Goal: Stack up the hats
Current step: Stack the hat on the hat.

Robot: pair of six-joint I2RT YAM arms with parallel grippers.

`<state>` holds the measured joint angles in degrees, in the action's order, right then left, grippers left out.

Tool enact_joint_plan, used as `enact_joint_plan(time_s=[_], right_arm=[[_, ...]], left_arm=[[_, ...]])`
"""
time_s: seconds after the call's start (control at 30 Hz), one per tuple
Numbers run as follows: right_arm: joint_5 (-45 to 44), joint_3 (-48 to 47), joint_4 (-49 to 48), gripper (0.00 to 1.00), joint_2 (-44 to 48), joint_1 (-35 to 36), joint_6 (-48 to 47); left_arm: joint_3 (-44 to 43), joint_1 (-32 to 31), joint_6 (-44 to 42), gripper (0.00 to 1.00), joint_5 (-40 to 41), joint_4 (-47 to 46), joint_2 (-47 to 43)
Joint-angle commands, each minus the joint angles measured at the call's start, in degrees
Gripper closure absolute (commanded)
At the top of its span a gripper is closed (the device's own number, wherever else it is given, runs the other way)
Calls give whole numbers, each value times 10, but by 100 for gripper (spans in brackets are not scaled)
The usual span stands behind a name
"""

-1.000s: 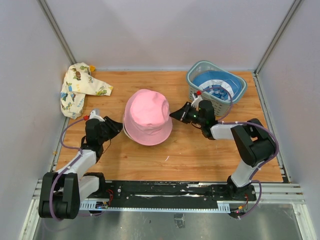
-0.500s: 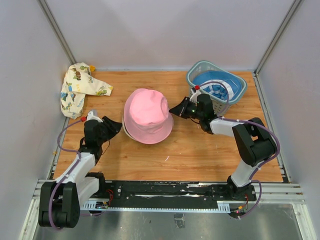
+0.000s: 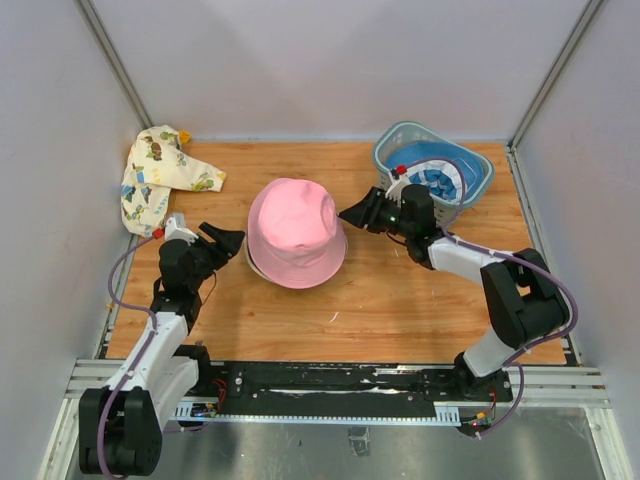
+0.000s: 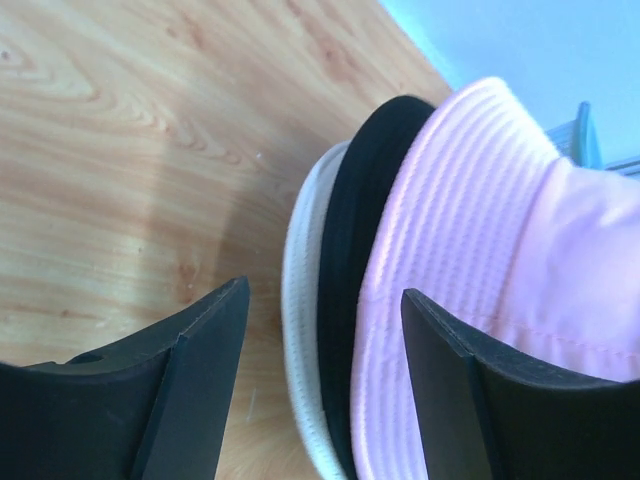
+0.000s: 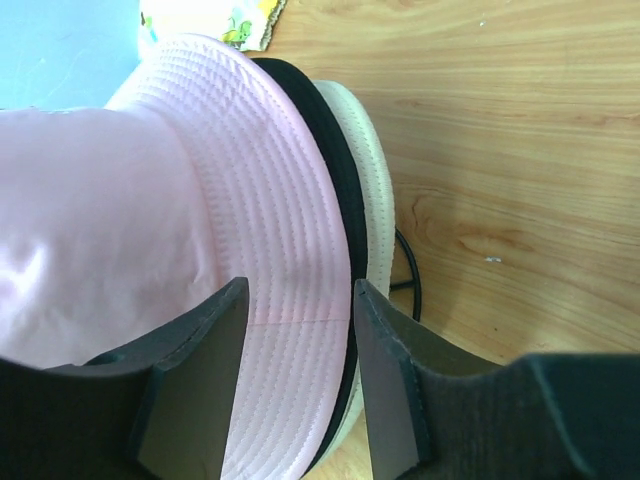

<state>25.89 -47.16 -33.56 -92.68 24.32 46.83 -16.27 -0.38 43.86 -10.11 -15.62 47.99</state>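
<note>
A pink hat sits crown-up mid-table on top of a black hat and a cream hat, whose brims show under its edge. My left gripper is open at the stack's left edge; in the left wrist view its fingers stand apart on either side of the three brims. My right gripper is open at the stack's right edge, over the pink brim, with the black brim and cream brim beside it. A blue hat lies in the basket.
The grey-green slatted basket stands at the back right, just behind my right arm. A cream printed cloth lies crumpled at the back left by the wall. Walls close in the table on three sides.
Both grippers have opened and let go of the stack's brims. The left gripper has drawn back a little to the left, and the right one has shifted slightly toward the back.
</note>
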Motion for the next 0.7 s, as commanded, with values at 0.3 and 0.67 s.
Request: enact_joint_plan(time_s=[0.3, 0.67], right_arm=[[-11, 26, 14, 51, 63, -12, -22], [-8, 33, 5, 51, 70, -12, -21]], left_arm=[[-36, 21, 39, 27, -89, -201, 88], [-31, 35, 120, 27, -184, -427, 229]])
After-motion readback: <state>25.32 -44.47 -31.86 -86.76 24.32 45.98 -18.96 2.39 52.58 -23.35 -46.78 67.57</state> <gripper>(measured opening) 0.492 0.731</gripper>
